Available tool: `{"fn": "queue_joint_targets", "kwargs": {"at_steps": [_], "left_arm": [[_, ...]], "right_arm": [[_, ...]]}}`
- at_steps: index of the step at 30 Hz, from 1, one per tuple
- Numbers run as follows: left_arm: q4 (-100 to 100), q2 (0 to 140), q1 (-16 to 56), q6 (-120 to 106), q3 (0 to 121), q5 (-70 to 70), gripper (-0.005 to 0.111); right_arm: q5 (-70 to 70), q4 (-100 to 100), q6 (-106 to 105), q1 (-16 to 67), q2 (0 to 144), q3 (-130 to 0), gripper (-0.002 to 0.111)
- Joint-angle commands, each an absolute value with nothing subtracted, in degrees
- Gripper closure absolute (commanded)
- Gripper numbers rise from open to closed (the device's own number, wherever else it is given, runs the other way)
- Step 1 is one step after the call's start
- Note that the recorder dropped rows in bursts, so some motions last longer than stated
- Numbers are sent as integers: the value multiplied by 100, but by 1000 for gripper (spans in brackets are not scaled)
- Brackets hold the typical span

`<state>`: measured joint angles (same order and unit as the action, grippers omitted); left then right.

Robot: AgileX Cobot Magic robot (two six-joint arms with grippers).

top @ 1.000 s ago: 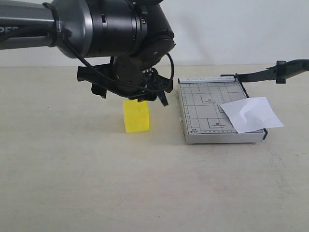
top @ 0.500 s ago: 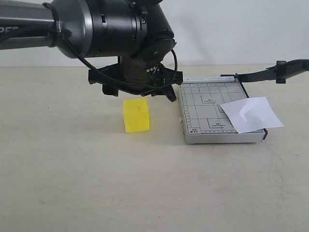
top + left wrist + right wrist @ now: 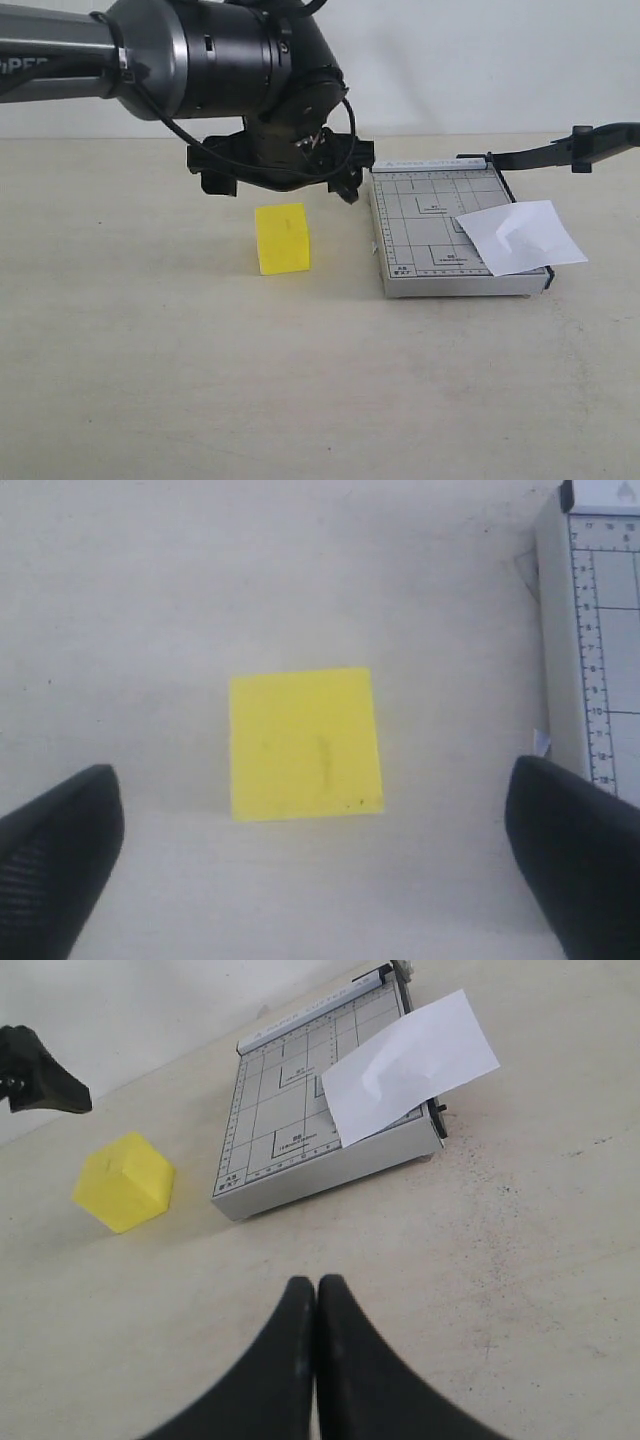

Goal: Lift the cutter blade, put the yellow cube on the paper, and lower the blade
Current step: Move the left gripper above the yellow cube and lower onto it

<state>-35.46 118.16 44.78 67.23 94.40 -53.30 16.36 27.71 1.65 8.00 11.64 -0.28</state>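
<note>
The yellow cube (image 3: 282, 238) rests on the table, left of the grey trimmer (image 3: 425, 220). My left gripper (image 3: 282, 185) hovers just above the cube, open wide. In the left wrist view the cube (image 3: 305, 743) lies between the two black fingertips (image 3: 70, 825), apart from both. The white paper (image 3: 520, 237) lies on the trimmer's right side and overhangs its edge. The cutter blade (image 3: 560, 150) stands raised, pointing right. My right gripper (image 3: 317, 1295) is shut on nothing, over bare table, facing the cube (image 3: 125, 1182), the trimmer (image 3: 290, 1130) and the paper (image 3: 410, 1065).
The beige table (image 3: 300, 380) stretches out in front of the cube and trimmer. A white wall (image 3: 480, 60) stands behind. One left finger (image 3: 40, 1075) shows in the right wrist view, above the cube.
My left gripper has come down a little and shifted slightly right, still open. The cube, paper and blade have not moved.
</note>
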Motion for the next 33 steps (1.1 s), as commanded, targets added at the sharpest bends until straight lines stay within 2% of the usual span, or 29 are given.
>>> {"fn": "queue_joint_targets", "kwargs": {"at_steps": [1, 13, 19, 21, 26, 28, 30, 31, 32, 33], "left_arm": [[-3414, 12034, 4374, 6723, 9443, -5224, 9], [-3426, 12599, 3852, 6723, 9448, -4233, 9], [-3218, 12796, 3852, 6700, 9448, -4148, 9], [-3229, 12807, 3852, 6687, 9448, -4185, 11], [-3217, 12859, 3852, 6637, 9448, -4206, 25], [-3217, 12859, 3852, 6637, 9448, -4219, 27], [-3200, 12859, 3852, 6637, 9448, -4247, 38], [-3186, 12859, 3852, 6637, 9448, -4258, 55], [-3171, 12847, 3852, 6622, 9448, -4287, 63], [-3025, 12792, 3852, 6452, 9448, -4321, 83]], "right_arm": [[1606, 2798, 142, 798, 1136, 0, 108], [1606, 2798, 142, 798, 1136, 0, 108], [1606, 2798, 142, 798, 1136, 0, 108], [1606, 2798, 142, 798, 1136, 0, 108], [1606, 2798, 142, 798, 1136, 0, 108], [1606, 2798, 142, 798, 1136, 0, 108], [1606, 2798, 142, 798, 1136, 0, 108], [1606, 2798, 142, 798, 1136, 0, 108], [1606, 2798, 142, 798, 1136, 0, 108], [1606, 2798, 142, 798, 1136, 0, 108]]}}
